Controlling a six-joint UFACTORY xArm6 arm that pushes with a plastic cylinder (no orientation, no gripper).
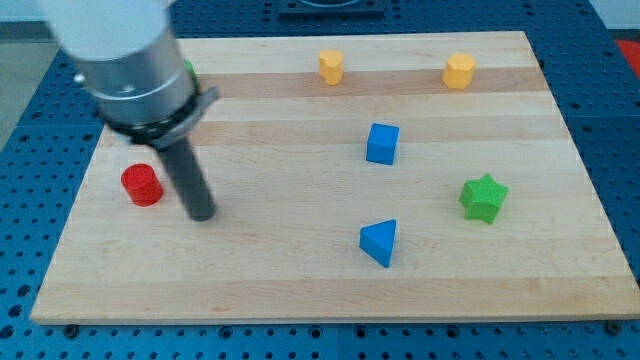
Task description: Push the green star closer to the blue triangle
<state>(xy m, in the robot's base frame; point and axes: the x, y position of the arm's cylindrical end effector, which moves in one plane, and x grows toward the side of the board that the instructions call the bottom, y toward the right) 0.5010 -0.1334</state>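
The green star (484, 197) lies on the wooden board (300, 280) at the view's right. The blue triangle (379, 242) lies to its lower left, about a hundred pixels away. My tip (202, 214) rests on the board at the view's left, far from both, just right of a red cylinder (142, 185). Nothing touches the green star.
A blue cube (382, 143) sits above the blue triangle. Two yellow blocks (331, 66) (459, 71) stand near the board's top edge. A green block (188, 69) peeks out behind the arm at the top left. The arm's grey body (125, 60) covers the upper left corner.
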